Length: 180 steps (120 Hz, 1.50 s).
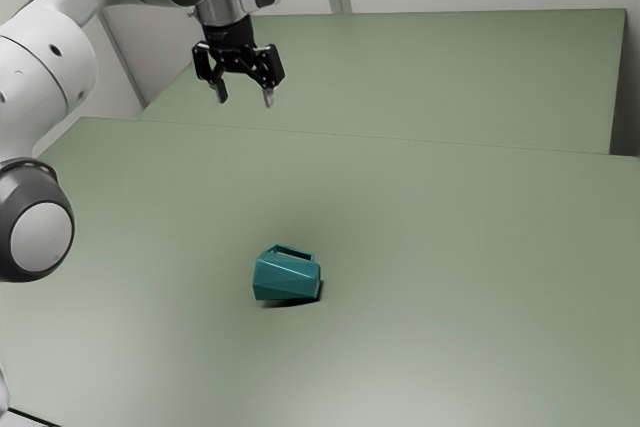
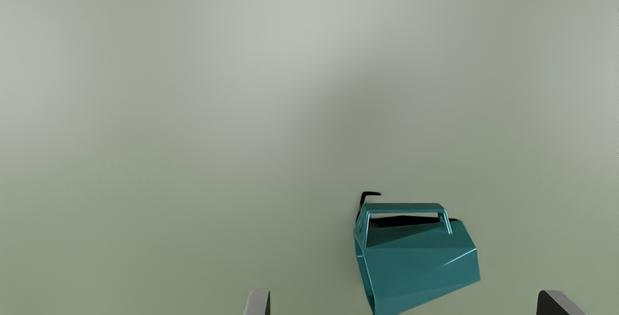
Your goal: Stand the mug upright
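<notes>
High above the green table, the black gripper (image 1: 244, 98) hangs open with nothing between its fingers. The teal faceted mug (image 1: 287, 275) lies on its side on the table, below the gripper, with its handle on the upper side in the exterior view. In the wrist view the mug (image 2: 420, 262) lies beyond the fingertips, its handle showing along one side and its rim seen edge-on. The gripper (image 2: 404, 303) shows two widely parted fingertips there, and the mug appears between their lines, well below them.
The green tabletop (image 1: 450, 247) extends around the mug. A second green tabletop lies beyond the table's far edge. The arm's large joints occupy the exterior view's left side.
</notes>
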### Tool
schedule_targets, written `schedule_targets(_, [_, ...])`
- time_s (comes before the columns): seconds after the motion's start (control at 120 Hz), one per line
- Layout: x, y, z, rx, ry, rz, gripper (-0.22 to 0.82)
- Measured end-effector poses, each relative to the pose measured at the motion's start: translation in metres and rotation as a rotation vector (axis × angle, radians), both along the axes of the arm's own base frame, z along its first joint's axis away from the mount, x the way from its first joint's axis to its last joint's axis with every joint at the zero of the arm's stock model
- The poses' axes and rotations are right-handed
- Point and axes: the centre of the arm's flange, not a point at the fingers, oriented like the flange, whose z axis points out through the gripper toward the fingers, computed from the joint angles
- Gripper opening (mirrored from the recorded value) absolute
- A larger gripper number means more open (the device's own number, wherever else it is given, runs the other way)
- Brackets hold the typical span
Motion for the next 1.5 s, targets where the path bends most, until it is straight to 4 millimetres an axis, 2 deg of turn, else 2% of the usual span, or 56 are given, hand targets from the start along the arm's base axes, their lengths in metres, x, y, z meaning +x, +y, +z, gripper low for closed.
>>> schedule_targets(0.308, [-0.003, -0.004, 0.005, 0.002, -0.005, -0.004, 0.6])
schedule_targets(0.392, [-0.015, 0.002, 0.011, -0.001, 0.003, 0.002, 0.6])
schedule_targets(0.433, [-0.022, 0.003, 0.007, -0.003, 0.021, 0.002, 0.6])
schedule_targets(0.583, [-0.061, 0.024, -0.028, -0.036, 0.112, 0.034, 0.6])
schedule_targets(0.808, [-0.124, 0.108, -0.097, -0.314, 0.178, 0.229, 0.6])
schedule_targets(0.867, [-0.139, 0.122, -0.11, -0.379, 0.159, 0.27, 0.61])
schedule_targets(0.9, [-0.144, 0.119, -0.118, -0.409, 0.152, 0.272, 0.61])
schedule_targets(1.0, [-0.156, 0.088, -0.152, -0.494, 0.159, 0.242, 0.6])
schedule_targets(1.117, [-0.165, 0.076, -0.184, -0.571, 0.132, 0.24, 0.6])
schedule_targets(1.275, [-0.169, 0.076, -0.211, -0.619, 0.072, 0.233, 0.6])
schedule_targets(1.5, [-0.159, 0.079, -0.246, -0.625, 0.005, 0.193, 0.6])
